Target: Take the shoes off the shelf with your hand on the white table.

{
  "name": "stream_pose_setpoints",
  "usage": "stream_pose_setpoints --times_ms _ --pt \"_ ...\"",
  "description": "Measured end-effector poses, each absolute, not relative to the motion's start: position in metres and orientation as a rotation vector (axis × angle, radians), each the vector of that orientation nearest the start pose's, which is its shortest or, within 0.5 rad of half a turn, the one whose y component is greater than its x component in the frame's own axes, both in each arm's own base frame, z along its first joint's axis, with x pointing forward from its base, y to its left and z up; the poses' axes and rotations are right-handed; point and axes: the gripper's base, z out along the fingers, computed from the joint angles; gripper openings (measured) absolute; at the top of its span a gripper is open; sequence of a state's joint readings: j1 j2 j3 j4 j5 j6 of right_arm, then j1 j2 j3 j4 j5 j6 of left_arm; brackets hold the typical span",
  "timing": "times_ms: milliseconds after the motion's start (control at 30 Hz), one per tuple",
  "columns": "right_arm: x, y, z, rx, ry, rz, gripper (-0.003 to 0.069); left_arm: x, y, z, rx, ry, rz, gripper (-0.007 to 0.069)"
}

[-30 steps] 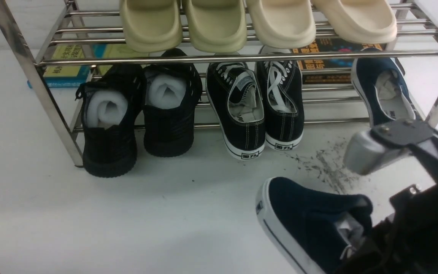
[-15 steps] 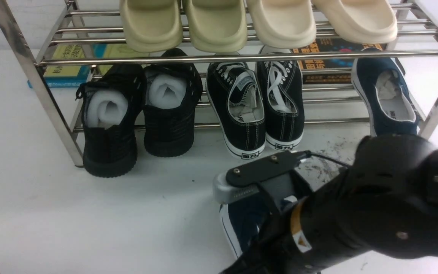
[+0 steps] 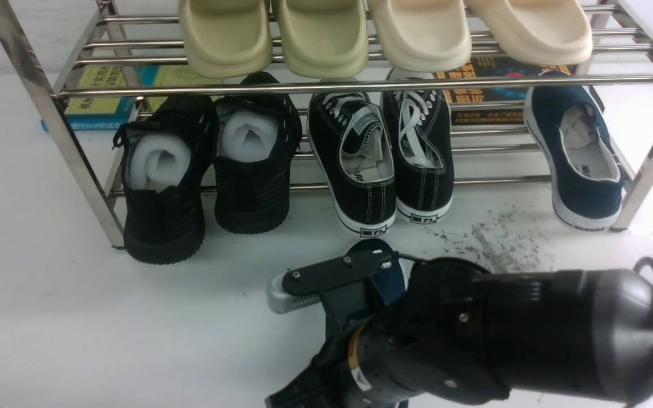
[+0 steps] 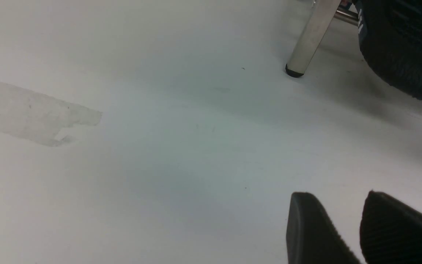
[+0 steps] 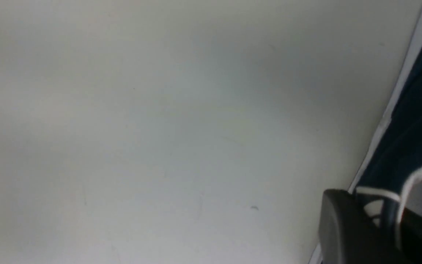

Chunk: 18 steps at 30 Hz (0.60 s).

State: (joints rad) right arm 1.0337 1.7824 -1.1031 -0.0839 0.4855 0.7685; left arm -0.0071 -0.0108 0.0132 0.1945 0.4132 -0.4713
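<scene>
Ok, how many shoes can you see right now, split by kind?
pale slides: 4
all-black shoes with foam rolls: 2
black lace-up sneakers: 2
navy slip-ons: 2 (one on the shelf, one in the right gripper)
total: 10 shoes

One navy slip-on, white-soled and paper-stuffed, rests heel-outward at the right end of the steel shelf, on its lower tier. Its mate is clamped at the collar by the right gripper, close to the white table.
</scene>
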Motion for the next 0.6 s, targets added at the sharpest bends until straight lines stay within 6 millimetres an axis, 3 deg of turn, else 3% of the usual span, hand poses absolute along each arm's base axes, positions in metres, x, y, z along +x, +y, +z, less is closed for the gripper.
stream_pose_setpoints --times_ms 600 --pt "0.189 0.315 0.175 -0.447 2.733 0.489 0.0069 0.051 0.007 0.173 -0.322 1.866 -0.131 0.0242"
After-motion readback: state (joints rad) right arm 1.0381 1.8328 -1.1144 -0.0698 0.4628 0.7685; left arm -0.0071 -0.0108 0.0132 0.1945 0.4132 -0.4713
